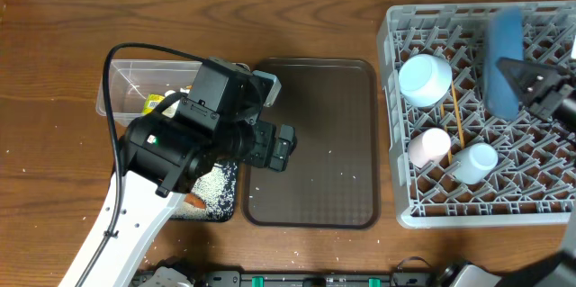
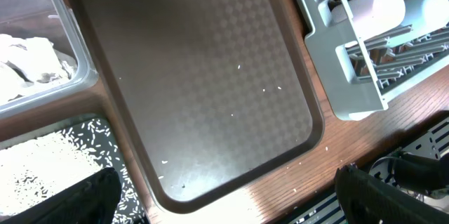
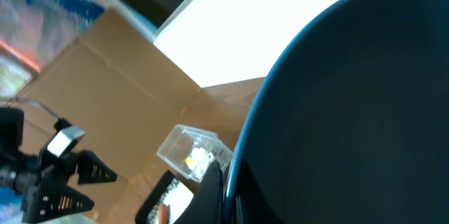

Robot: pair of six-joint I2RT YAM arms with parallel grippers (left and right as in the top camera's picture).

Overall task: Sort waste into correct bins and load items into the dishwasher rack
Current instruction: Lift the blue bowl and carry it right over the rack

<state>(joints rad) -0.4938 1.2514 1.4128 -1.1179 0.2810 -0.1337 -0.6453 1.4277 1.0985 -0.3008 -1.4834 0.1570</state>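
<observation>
At far left, the tub holds the wrapper and tissue. Just nearer, the black tray holds rice and the carrot.

The left gripper hangs over the left edge of the brown tray, jaws wide and holding nothing. A few stray grains are on that tray. It's well apart from the rack, so not a player in the next move.

In the rack's left half: bowl far, pink cup and blue cup near, with chopsticks lying between them, long axis running far to near.

The plate is above the rack's far-middle, pinched at the rim by the right gripper, which reaches in from the right. It's the only arm near it.

Key relation: the plate stands on edge, so from overhead it's a narrow band. The band runs far to near and the faces point left and right. The rack is directly below.

My read: it's the last item, and it goes straight down between peg rows right of the bowl. The band has to line up with a peg lane. I can't tell the height above the pegs.
</observation>
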